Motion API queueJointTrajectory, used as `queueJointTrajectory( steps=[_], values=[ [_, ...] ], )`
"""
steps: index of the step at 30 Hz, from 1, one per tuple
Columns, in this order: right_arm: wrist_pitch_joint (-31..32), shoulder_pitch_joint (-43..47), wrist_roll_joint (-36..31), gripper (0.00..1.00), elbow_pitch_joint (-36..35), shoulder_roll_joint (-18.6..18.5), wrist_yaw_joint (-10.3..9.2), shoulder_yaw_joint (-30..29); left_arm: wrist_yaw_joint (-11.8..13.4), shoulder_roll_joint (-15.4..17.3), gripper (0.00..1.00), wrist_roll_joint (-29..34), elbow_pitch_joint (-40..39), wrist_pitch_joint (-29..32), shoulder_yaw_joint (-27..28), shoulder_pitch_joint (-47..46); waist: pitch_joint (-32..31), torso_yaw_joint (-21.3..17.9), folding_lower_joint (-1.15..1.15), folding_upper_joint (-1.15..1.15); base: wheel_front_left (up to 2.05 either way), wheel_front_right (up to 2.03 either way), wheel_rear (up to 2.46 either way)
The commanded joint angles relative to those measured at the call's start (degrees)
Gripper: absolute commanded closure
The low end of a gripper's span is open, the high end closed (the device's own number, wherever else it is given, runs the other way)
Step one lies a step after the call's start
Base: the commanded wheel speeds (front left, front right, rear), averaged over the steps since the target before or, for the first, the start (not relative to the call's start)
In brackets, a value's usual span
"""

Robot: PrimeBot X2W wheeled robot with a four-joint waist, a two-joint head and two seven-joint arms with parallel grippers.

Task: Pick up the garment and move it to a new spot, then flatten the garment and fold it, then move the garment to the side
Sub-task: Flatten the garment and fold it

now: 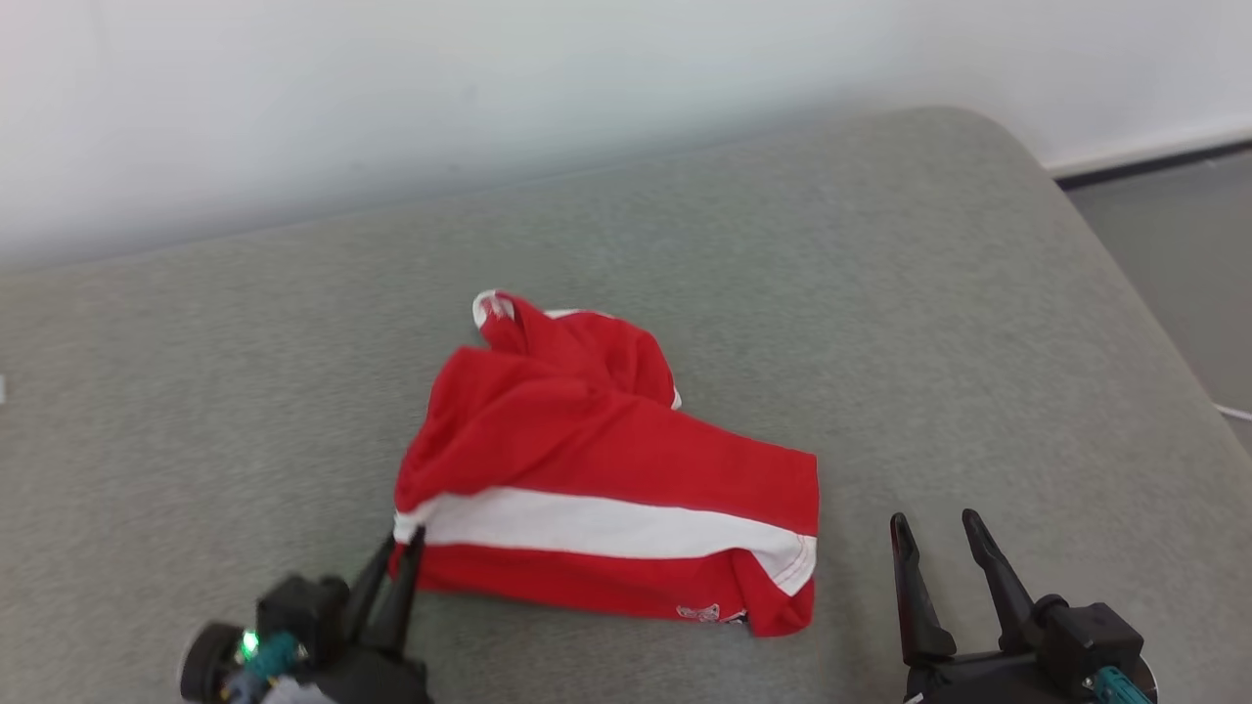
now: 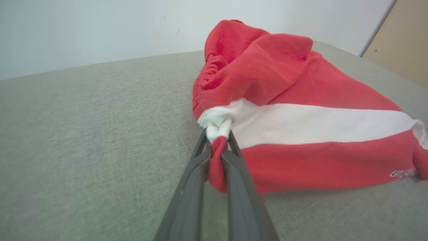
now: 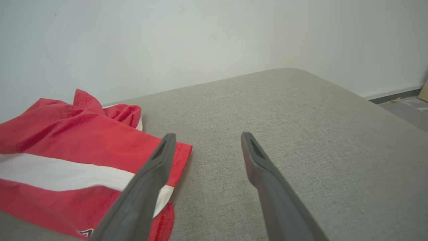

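While garment point(image 1: 587, 460) lies crumpled on grey cushion point(image 1: 880, 293), corner is pinched by left pincer point(image 1: 409, 548); right pincer point(image 1: 937, 526) is spread, empty. Lift, flattening, folding not yet done.

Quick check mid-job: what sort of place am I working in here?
Likely a plain indoor room, perhaps a test space: a wide grey fabric-covered pad with a rounded corner, holding the red garment, sits against a bare white wall, with grey floor beside it.

A bare, sparsely furnished room: a grey fabric-covered bed point(image 1: 782, 244) against a plain white wall point(image 1: 489, 88), dark skirting point(image 1: 1144, 168), grey floor point(image 1: 1184, 254).
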Motion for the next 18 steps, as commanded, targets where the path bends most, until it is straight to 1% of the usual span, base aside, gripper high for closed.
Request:
queueJointTrajectory(
  steps=[1, 3, 7, 11, 15, 16, 17, 18],
  values=[
    [0.0, 0.9, -0.5, 0.00, 0.1, 0.1, 0.20, -0.2, 0.4, -1.0, 1.00, 1.3, -1.9, -0.2, 1.0, 3.5, -3.2, 6.1, 0.00, 0.00, 0.00, 0.00, 0.00],
    [0.0, 1.2, -0.7, 0.00, 0.2, 0.1, 0.20, -0.2, 1.0, -1.9, 1.00, 2.1, -3.8, -0.2, 2.0, 6.8, -3.7, 7.9, 0.00, 0.00, 0.00, 0.00, 0.00],
    [0.0, 1.2, -0.9, 0.00, 0.5, 0.1, 0.20, -0.3, 0.7, -4.1, 1.00, 3.2, -5.7, -0.2, 3.1, 11.7, -4.2, 11.1, 0.00, 0.00, 0.00, 0.00, 0.00],
    [0.0, 1.5, -1.0, 0.00, 1.4, 0.1, 0.20, 0.0, 0.3, -6.2, 1.00, 3.8, -4.5, -0.2, 3.5, 13.8, -4.8, 12.9, 0.00, 0.00, 0.00, 0.00, 0.00],
    [0.0, 2.2, -1.0, 0.00, 2.1, 0.1, 0.20, 0.5, 0.0, -7.5, 1.00, 4.3, -3.3, -0.2, 4.2, 14.8, -5.5, 13.5, 0.00, 0.00, 0.00, 0.00, 0.00],
    [0.0, 2.3, -1.0, 0.00, 2.3, 0.1, 0.20, 0.6, -0.1, -7.8, 0.71, 4.5, -3.0, -0.2, 4.5, 14.9, -5.8, 13.6, 0.00, 0.00, 0.00, 0.00, 0.00],
    [0.0, 2.4, -0.9, 0.00, 2.5, 0.1, 0.20, 0.6, 0.0, -8.2, 0.26, 4.5, -2.9, -0.2, 4.9, 14.9, -6.1, 13.7, 0.00, 0.00, 0.00, 0.00, 0.00],
    [0.0, 2.5, -0.8, 0.00, 2.7, 0.1, 0.20, 0.7, 0.1, -8.5, 0.00, 4.3, -3.0, -0.2, 5.5, 15.0, -6.4, 13.7, 0.00, 0.00, 0.00, 0.00, 0.00]
  ],
)
